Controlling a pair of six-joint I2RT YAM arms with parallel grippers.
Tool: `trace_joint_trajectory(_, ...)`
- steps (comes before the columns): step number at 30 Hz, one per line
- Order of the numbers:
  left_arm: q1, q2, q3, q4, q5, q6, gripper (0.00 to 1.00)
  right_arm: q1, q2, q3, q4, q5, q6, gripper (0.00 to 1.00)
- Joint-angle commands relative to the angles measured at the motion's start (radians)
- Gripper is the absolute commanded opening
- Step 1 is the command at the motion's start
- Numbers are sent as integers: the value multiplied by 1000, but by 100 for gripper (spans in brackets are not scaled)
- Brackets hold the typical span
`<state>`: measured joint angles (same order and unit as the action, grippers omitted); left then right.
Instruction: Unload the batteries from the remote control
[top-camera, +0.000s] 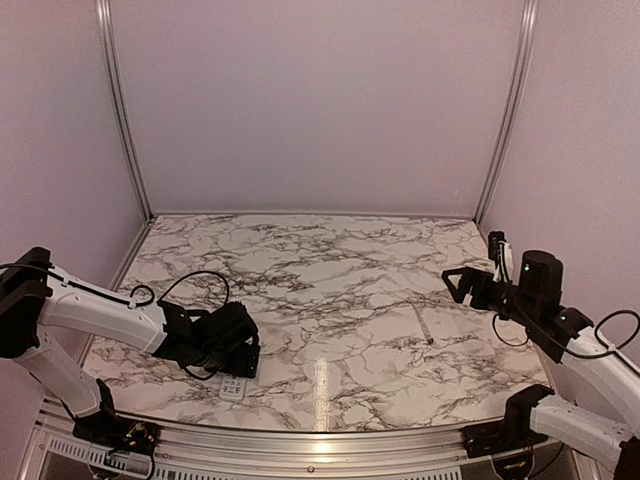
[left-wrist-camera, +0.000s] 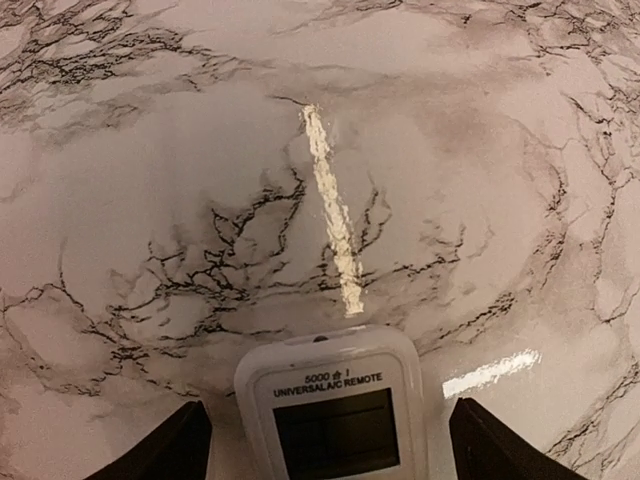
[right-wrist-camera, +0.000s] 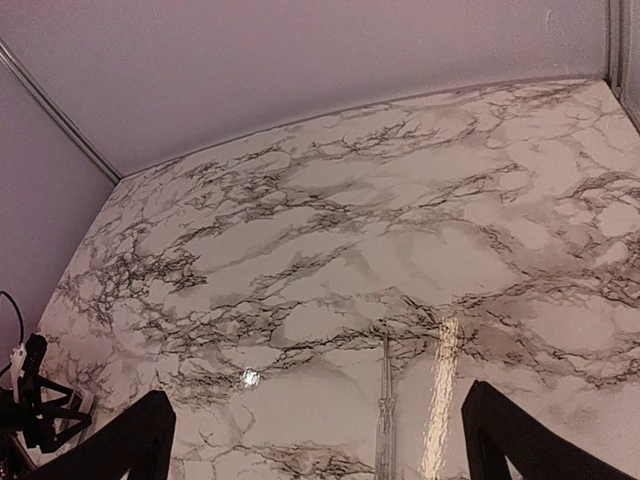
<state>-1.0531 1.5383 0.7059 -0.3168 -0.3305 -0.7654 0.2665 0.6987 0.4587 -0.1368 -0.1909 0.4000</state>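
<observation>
Counter: a white marble-patterned counter (top-camera: 350, 260) with dark veins, closed in by plain pale walls (top-camera: 320, 100) on metal posts.

Remote control: the small slim white rectangular remote control (top-camera: 233, 388) lies flat on the counter near its front-left edge. It is face up, with the dark grey display (left-wrist-camera: 336, 432) and the print "UNIVERSAL A/C REMOTE" showing in the left wrist view. Its back is out of sight.

Left pincer: the black left pincer (top-camera: 235, 358) is low over the counter, right above the remote control. Its jaws are spread wide. In the wrist view the remote control (left-wrist-camera: 335, 410) lies between the two dark fingers (left-wrist-camera: 170, 450), with counter showing on each side, so neither touches it.

Right pincer: the black right pincer (top-camera: 462, 285) is held up off the counter on the right side, well apart from the remote control. Its jaws are parted and nothing is between them (right-wrist-camera: 318, 420).

Strip: a thin pale, see-through strip (top-camera: 425, 327) lies flat on the counter below and ahead of the right pincer, pointing away from it (right-wrist-camera: 385, 420).

Glare: a bright streak of reflected light (left-wrist-camera: 335, 210) lies on the counter just beyond the remote control's top end.
</observation>
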Motion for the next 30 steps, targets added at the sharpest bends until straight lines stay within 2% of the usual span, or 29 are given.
trace_joint_trajectory(1,-23,13,21,-64,0,-21,84,12,-19,-8,-23,22,-4,99)
trace_joint_trajectory(9,-59,43,28,-94,14,-52,73,13,-21,-12,-14,21,-7,98)
trace_joint_trajectory(11,-63,45,31,-95,16,-55,65,12,-20,-12,-13,21,-7,98)
trace_joint_trajectory(15,-64,46,35,-94,4,-58,45,12,-21,-14,-13,21,-5,98)
trace_joint_trajectory(23,-64,21,62,-52,-10,-15,42,12,11,-20,34,-12,8,99)
trace_joint_trajectory(30,-64,-56,63,117,46,85,38,14,66,-69,216,-150,68,99)
